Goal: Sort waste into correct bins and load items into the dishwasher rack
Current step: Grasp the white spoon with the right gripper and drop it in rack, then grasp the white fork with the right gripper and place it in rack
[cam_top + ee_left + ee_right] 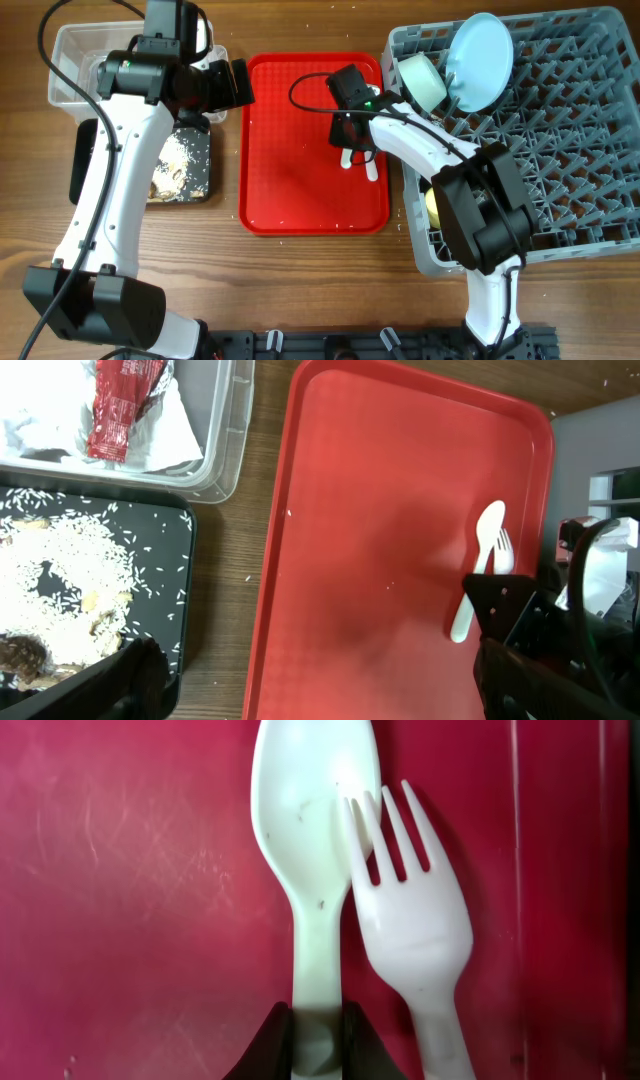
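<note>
My right gripper [318, 1042] is shut on the handle of the white spoon [315, 840], which lies on the flat red tray [300, 190]. The white fork [415, 930] lies beside it on the right, its tines overlapping the spoon bowl. Both also show in the left wrist view, the spoon [478, 575] and the fork [505, 545]. My left gripper [330, 690] is open and empty above the tray's left edge. The clear tub [225, 450] holds a red sauce packet [120, 410] on white napkins [170, 430]. The black tray [170, 560] holds beige food scraps [60, 580].
The grey dishwasher rack [570, 150] at the right holds a pale-blue plate [480, 62], a mint bowl [422, 80] and a yellow cup [434, 205]. The right arm reaches from the rack's front left corner over the red tray.
</note>
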Robot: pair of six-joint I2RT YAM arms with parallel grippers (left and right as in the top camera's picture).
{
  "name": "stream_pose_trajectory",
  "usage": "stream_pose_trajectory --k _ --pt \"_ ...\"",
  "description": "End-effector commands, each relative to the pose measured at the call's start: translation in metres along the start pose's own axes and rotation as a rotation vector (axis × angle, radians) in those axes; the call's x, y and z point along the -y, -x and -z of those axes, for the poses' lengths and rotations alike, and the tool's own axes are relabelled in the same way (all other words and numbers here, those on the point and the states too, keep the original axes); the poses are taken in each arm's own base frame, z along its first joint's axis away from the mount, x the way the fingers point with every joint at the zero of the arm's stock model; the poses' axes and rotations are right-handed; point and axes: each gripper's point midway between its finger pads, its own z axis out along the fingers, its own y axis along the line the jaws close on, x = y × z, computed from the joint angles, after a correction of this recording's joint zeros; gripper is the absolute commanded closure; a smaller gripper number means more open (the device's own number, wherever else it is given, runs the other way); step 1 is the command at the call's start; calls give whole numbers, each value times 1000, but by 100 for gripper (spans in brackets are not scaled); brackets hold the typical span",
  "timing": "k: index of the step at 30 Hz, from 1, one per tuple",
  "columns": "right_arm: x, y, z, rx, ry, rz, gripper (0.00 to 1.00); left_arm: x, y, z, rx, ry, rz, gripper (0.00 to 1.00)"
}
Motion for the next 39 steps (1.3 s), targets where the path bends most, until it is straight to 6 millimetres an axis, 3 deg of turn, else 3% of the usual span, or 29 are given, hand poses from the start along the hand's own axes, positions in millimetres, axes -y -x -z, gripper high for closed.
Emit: stream_pose_trajectory --k 1,5,7,9,10,12,15,18,19,22,24,26,28,29,32,33,34,35,36,37,39 --pt "-14 20 44 71 66 76 92 0 5 7 25 -1 -1 0" --pt "-20 41 127 208 142 119 92 0 5 7 25 -1 -1 0" --pt "-10 51 185 307 172 113 89 0 5 7 25 -1 -1 0" --pt "30 59 240 410 111 43 89 0 5 7 25 -1 -1 0" --pt "61 61 265 463 50 -29 89 0 5 7 25 -1 -1 0" --pt "107 57 292 499 -29 -121 89 0 5 7 25 -1 -1 0" --pt "149 44 292 442 -112 -197 89 0 5 7 25 -1 -1 0" --pt "207 33 255 364 -265 -370 88 0 5 7 25 -1 -1 0" --pt "222 31 234 328 -289 -404 88 0 5 7 25 -1 -1 0" --pt "247 19 176 216 -311 -472 88 0 5 7 25 -1 -1 0" --pt "254 13 159 161 -337 -478 81 0 5 7 25 -1 -1 0" --pt "250 13 154 144 -319 -463 63 0 5 7 25 -1 -1 0" --pt "234 26 163 159 -229 -381 52 0 5 7 25 -1 -1 0" --pt "227 33 174 177 -193 -344 51 0 5 7 25 -1 -1 0" --pt "185 61 234 301 -23 -181 43 0 5 7 24 -1 -1 0" --pt "167 66 252 341 33 -125 40 0 5 7 25 -1 -1 0" --pt "133 70 277 395 96 -32 30 0 5 7 25 -1 -1 0" --pt "105 69 286 412 138 28 26 0 5 7 25 -1 -1 0" --pt "85 66 287 416 164 68 22 0 5 7 25 -1 -1 0" --pt "50 61 280 406 198 137 18 0 5 7 25 -1 -1 0" --pt "5 52 252 347 201 233 16 0 5 7 25 -1 -1 0"
